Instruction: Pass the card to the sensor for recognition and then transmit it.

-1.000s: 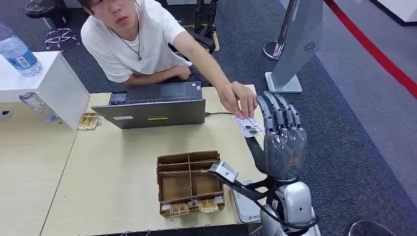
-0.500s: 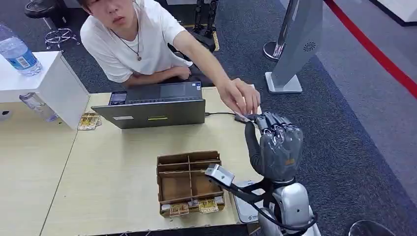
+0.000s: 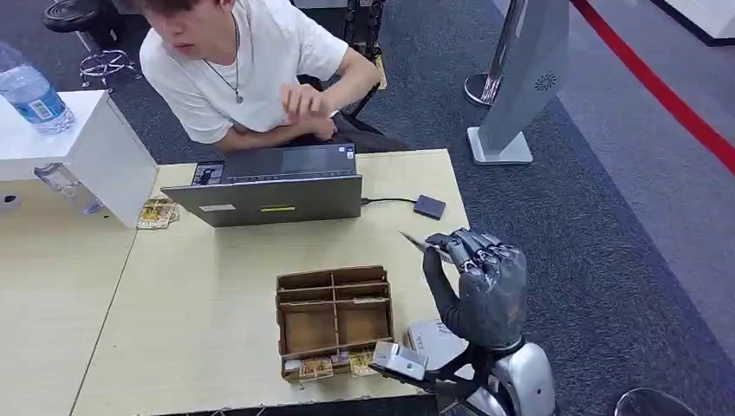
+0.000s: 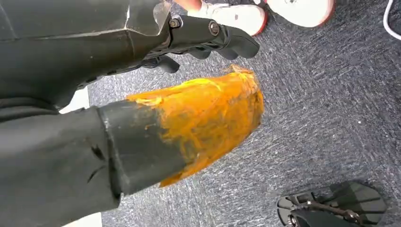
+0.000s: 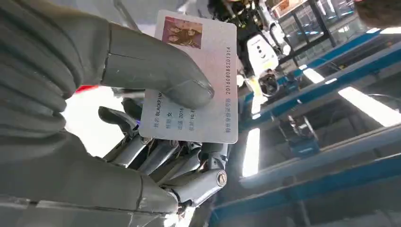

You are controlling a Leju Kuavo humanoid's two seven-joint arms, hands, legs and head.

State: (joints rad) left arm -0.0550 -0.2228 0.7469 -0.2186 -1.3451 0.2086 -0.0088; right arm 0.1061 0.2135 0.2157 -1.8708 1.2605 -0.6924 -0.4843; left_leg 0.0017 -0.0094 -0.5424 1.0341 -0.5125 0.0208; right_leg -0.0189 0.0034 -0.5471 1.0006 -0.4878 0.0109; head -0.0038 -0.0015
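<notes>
So right at the near right edge of the tabletop (image 3: pixel 217 295), the right hand (image 3: pixel 481 282) is holding the card (image 5: pixel 196 78) up off the surface, thumb pressing it flat against the curled fingers (image 5: pixel 189 163). From the wrist camera the card is showing a small photo in one corner and printed text along its face. Just left of that hand, a cardboard divider box (image 3: pixel 334 316) is sitting on the tabletop with little packets along its near side, and a white device (image 3: pixel 433 340) is lying beside it at the near edge. Farther back, a small dark sensor pad (image 3: pixel 429 206) is sitting near the right edge, cabled to a grey laptop (image 3: pixel 273 186). A person in a white shirt (image 3: pixel 247 61) is leaning in at the far side. The left hand (image 4: pixel 208 40) is hanging over grey carpet, fingers open, holding nothing.
</notes>
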